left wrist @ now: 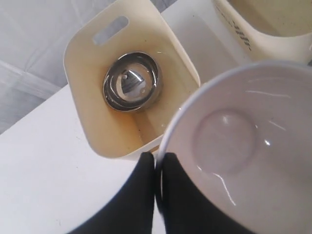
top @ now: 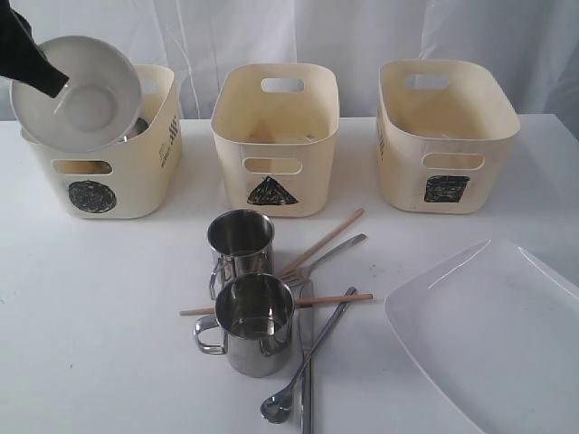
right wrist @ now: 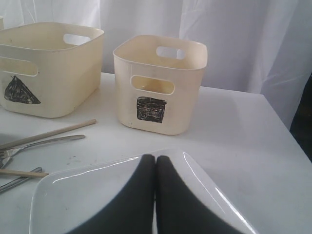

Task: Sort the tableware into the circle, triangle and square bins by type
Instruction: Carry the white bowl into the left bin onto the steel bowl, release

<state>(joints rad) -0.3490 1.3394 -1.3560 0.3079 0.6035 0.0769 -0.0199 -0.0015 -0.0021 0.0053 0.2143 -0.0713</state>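
My left gripper [left wrist: 156,161] is shut on the rim of the white bowl [left wrist: 243,156], which hangs tilted over the circle bin [top: 118,172]. In the exterior view the white bowl [top: 81,90] is above that bin with the left gripper [top: 50,80] on its edge. The steel bowl [left wrist: 131,81] lies on the floor of the circle bin [left wrist: 92,117]. Two steel mugs [top: 241,242] [top: 255,321] stand at the table's middle among the chopsticks [top: 321,242], fork [top: 326,258], knife [top: 306,380] and long spoon [top: 303,371]. My right gripper [right wrist: 155,161] is shut and empty above the white plate [right wrist: 87,195].
The triangle bin [top: 274,145] stands at the back middle and the square bin [top: 445,140] at the back right. The large plate [top: 493,334] fills the front right corner. A white curtain hangs behind the table.
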